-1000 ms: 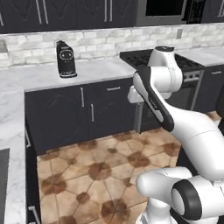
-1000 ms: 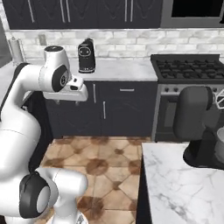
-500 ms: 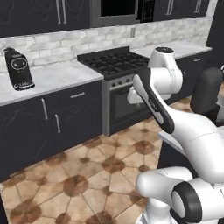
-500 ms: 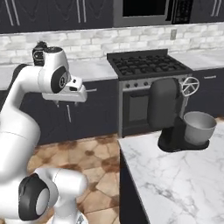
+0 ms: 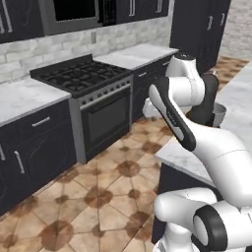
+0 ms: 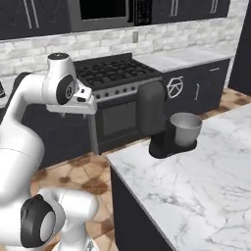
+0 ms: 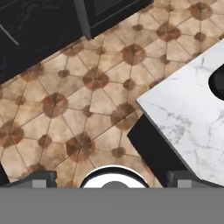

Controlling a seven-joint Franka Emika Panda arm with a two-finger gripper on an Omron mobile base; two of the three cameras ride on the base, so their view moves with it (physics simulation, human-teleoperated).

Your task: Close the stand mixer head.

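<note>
Base swung right since earlier frames, my whole view shifted. Coffee machine gone out of frame. Stove [image 5: 78, 76] now left-centre in left base view. Stand mixer [image 6: 166, 120] on marble island [image 6: 206, 181] now mid-frame in right base view, stand mixer head [image 6: 151, 105] tilted up, silver bowl [image 6: 185, 128] beside it.

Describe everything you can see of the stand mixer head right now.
The stand mixer head is a long, rounded, matte black piece, tilted up so it stands nearly vertical above the mixer's black base, so it is still open. A small silver metal bowl sits on the base beside it, uncovered. The mixer stands near the corner of the white marble counter, facing right along it. In the left base view the head is mostly hidden behind the arm. Nothing touches it.
</note>
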